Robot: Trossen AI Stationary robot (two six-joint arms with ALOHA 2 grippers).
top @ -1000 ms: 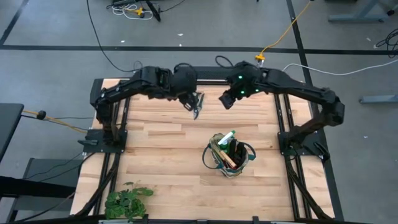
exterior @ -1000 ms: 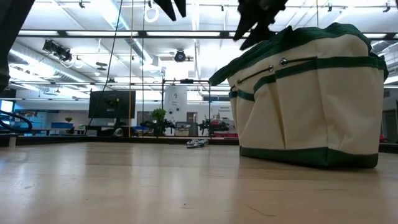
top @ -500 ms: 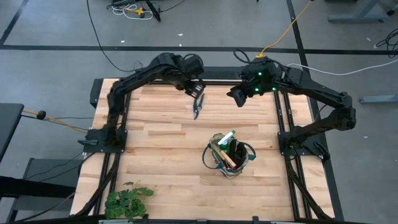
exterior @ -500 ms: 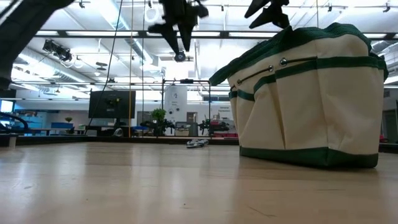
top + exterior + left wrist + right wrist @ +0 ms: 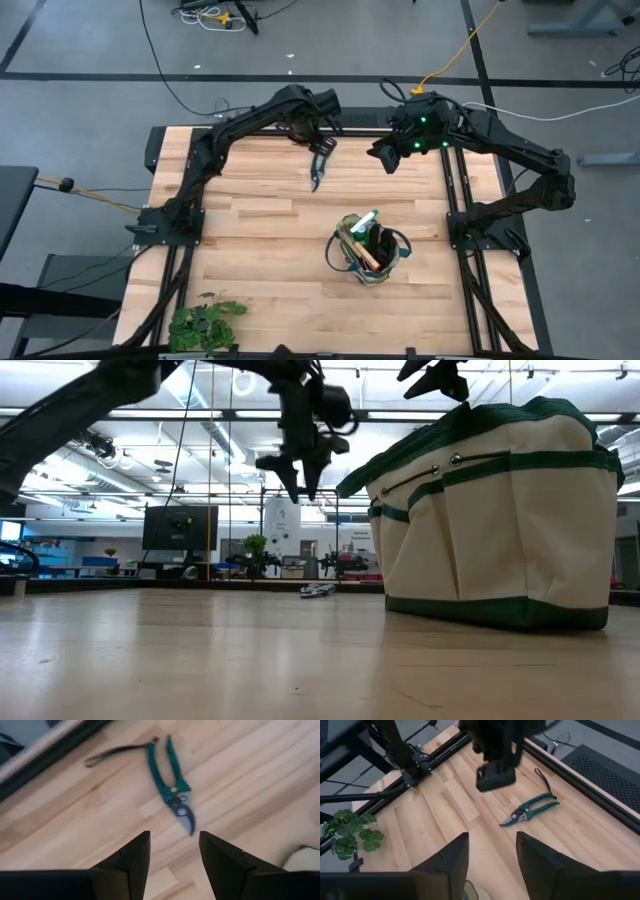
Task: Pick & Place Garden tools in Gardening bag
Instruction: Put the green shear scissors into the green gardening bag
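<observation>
Black fingers on the left gripper [image 5: 171,854] are spread apart with nothing between them, hanging above the table [image 5: 250,240] near its far edge. Right past those fingertips, flat on the wood, are the green-handled pruning shears [image 5: 171,784], blades closed and pointing toward the gripper, with a thin dark strap [image 5: 117,753] trailing off the handle ends. From overhead the left gripper [image 5: 322,148] sits just above the shears [image 5: 316,178], not touching them.

The right gripper [image 5: 489,854] is also open and empty, held up over the far right part of the table. Its camera looks back across the wood at the shears [image 5: 529,810] and the left arm's wrist hanging over them. In the overhead shot the right gripper [image 5: 385,158] is a little way off to the side of the shears, well clear of them.

Closer to the front of the table stands the gardening bag [image 5: 371,248], green and cream, upright, with a spray bottle's white nozzle [image 5: 370,217] and wooden handles [image 5: 357,251] poking out of the top. From table height the bag [image 5: 495,525] fills the right side, and the shears [image 5: 317,591] are a tiny shape far behind it.

A leafy plant bunch [image 5: 202,322] lies at the front left corner of the table, well away from everything else.
</observation>
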